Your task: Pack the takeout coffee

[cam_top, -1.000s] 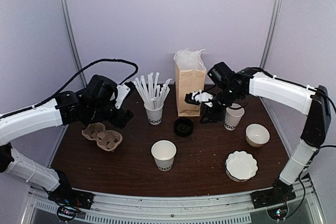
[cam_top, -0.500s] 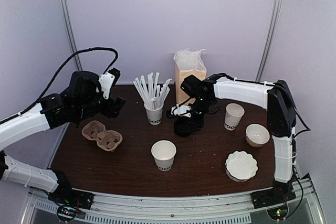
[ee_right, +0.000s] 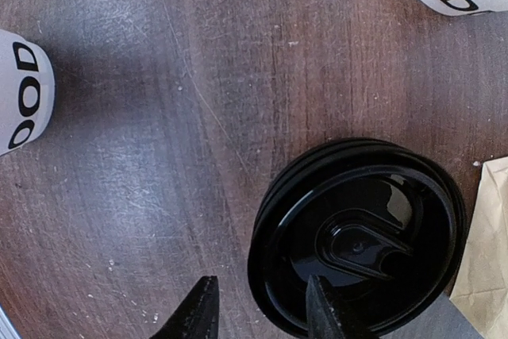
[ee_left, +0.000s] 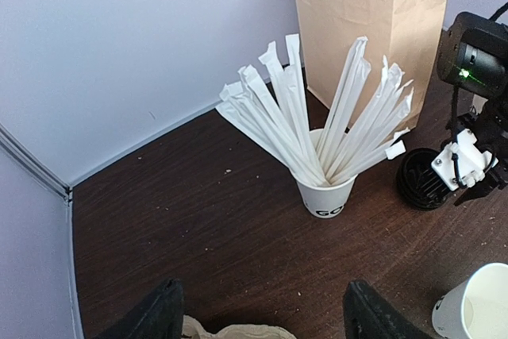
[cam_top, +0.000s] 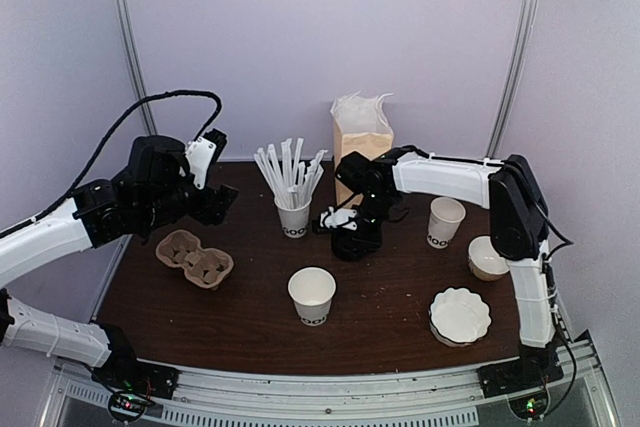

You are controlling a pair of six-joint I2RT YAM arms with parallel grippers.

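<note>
Right claw [ee_right: 262, 283]: a second ago beside the 3 o'clock cup [cam_top: 445, 220], now over the black lid stack [ee_right: 357, 248] near the middle of the surface [cam_top: 390, 292]; spread partway, straddles the stack's rim, pinches nothing yet.
Left claw [ee_left: 262, 298]: shifts slightly toward 9 o'clock; spread wide, empty, near the cup carrier [cam_top: 195, 259].
Meaning: probably the start of a lid pick-up; capping and bagging not yet done.
Takeout coffee: not assembled; no cup wears a lid. Candidates: the 3 o'clock cup or the cup at 6 o'clock [cam_top: 311, 295].
Cups: three; two empty, plus one straw cup [cam_top: 293, 217].
Straws [ee_left: 317, 129]: a bunch, too overlapped to count.
Lids: one stack, number unclear.
Carrier: one, two wells.
Paper bag [cam_top: 362, 159]: one, at 12 o'clock.
Bowl [cam_top: 490, 257]: one.
Fluted white stack [cam_top: 460, 315]: one, at 4 o'clock.
</note>
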